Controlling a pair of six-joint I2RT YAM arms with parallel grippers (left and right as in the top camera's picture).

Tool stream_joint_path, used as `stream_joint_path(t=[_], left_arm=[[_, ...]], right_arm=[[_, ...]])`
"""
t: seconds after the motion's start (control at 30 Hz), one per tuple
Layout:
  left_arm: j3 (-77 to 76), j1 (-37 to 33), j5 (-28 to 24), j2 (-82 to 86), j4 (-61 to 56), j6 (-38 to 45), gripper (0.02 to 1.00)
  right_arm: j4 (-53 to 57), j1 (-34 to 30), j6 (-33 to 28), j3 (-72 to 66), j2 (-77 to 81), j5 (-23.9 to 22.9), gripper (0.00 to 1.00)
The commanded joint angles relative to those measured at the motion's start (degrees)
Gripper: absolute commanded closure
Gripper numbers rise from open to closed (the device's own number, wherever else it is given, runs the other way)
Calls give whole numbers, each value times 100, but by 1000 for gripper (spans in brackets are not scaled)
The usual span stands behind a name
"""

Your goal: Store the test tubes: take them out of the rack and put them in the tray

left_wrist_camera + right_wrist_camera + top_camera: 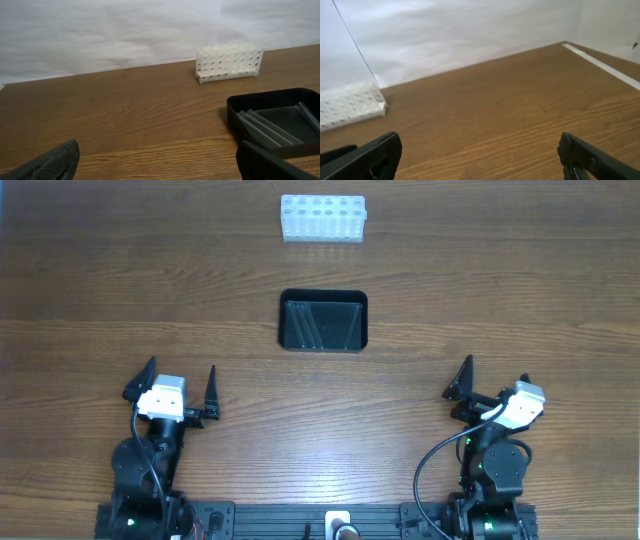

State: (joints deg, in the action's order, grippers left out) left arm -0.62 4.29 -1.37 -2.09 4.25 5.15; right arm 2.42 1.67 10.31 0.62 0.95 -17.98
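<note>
Spread and empty, the left pincer (182, 366) at 7 o'clock and right pincer (496, 370) at 5 face one black tray (323, 295) holding at least three tubes (315, 325), with one white rack (323, 218) at its 12 o'clock.

1. A white perforated plastic rack (229, 63) stands upper right of the frame on the brown wood-grain tabletop (125, 110).
2. A black rectangular plastic tray (233, 118) sits at the right edge, with clear tubes (260, 127) lying inside.
3. The left hand (157, 150) has its black fingers spread to the bottom corners.
</note>
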Motion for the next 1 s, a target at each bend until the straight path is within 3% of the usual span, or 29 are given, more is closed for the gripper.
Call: stream_joint_path(t=[0.03,0.43,0.53,0.7,0.77,1.0], left_arm=[[28,-35,-72,42,13,44,18],[28,-35,-72,42,11,44,18],[28,-35,-72,42,13,44,18],[28,-35,-72,42,13,42,18],[28,-35,-72,42,11,42,18],[28,-35,-72,42,13,44,18]], right_arm=[[48,-63,-367,-37,-44,114,9],[63,-61,-1519,-37,-17,334,7],[61,-61,-1508,-37,-9,396,7],[129,-63,-1502,-37,-9,1239,9],[144,-63,-1204,-37,-7,1252,7],[131,-63,-1104,-37,-7,1215,7]])
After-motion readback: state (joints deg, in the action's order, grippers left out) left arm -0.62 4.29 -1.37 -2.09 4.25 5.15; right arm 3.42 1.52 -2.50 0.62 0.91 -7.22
